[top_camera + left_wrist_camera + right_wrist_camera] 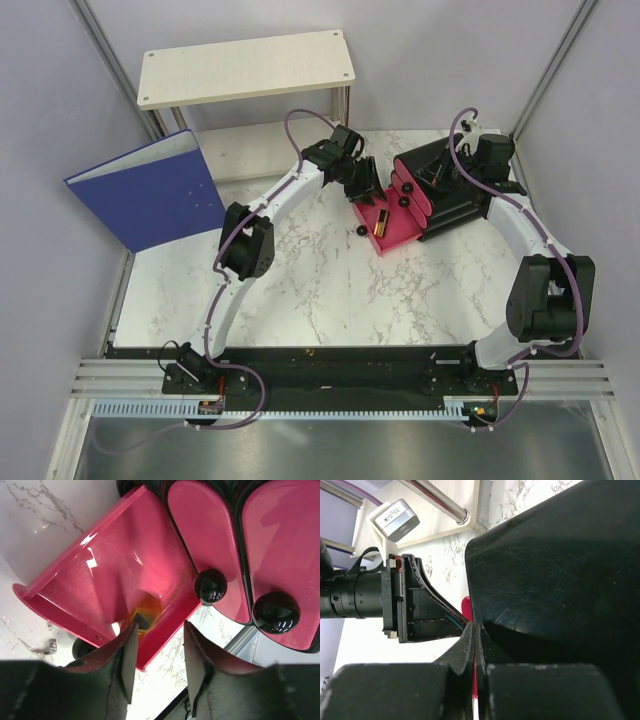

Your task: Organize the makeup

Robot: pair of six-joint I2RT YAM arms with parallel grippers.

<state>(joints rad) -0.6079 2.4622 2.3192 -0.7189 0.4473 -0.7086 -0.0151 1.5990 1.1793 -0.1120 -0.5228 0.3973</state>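
- Find the black-and-gold lipstick (pixel 381 222) lying on its side on the floor of the glossy pink plastic drawer (pixel 115 565), pulled well out of the black organizer box (pixel 458 212) over the white marble-patterned tabletop (pixel 330 290); no other makeup to be made out in any view
- Note the left fingers (pixel 365 195) parted partway just above that drawer, holding nothing, with the lipstick showing through the gap
- Note the right fingers (pixel 474 637) pressed shut against the box's black shell, gripping nothing that can be made out, probably bracing it
- Could clip the drawer's side wall or front lip on lifting away, with little room on either side; would tilt or drag the drawer and set the lipstick rolling
- Could haul the drawer right out of its slot if snagged, given how far out it sits
- Might jam on closing if pushed off-centre, away from the round black knob (pixel 82 647); would skew the drawer against the two shut pink drawers (pixel 205 535) alongside
- Might shove the whole box across the smooth tabletop should the brace slip on the shiny shell
- Could knock the loose lipstick hard against the drawer's end wall with a fast push; better to ease it in slowly
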